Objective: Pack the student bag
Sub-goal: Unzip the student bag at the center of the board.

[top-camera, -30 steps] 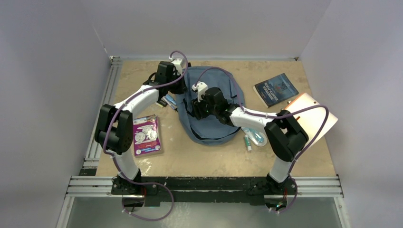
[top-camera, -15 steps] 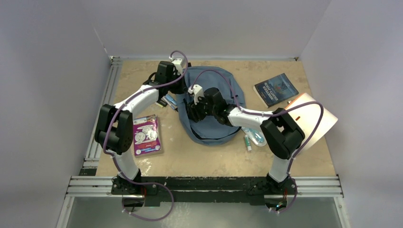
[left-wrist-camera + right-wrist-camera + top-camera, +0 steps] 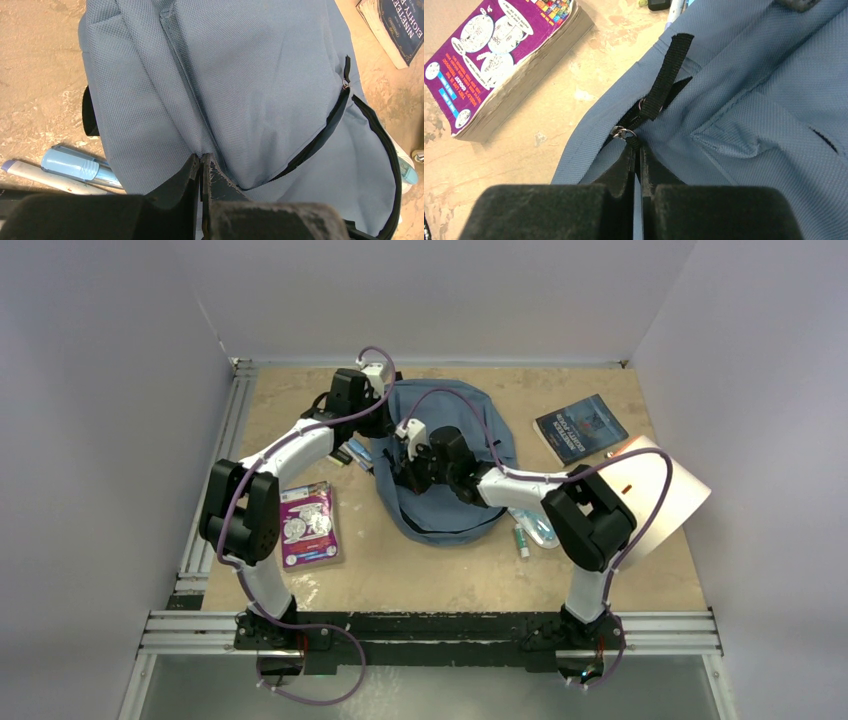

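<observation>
Top external view: right gripper (image 3: 638, 150), pinching the zipper pull (image 3: 626, 133), has slid toward nine o'clock across the student bag (image 3: 445, 515) at table centre, while the left gripper (image 3: 201, 162) pinches its fabric at eleven o'clock, so the zipper is probably opening.

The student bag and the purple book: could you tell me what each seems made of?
The student bag looks like matte woven fabric, probably synthetic: a fine grid weave shows. The purple book is paper, with stacked page edges and a seemingly glossy printed cover.
</observation>
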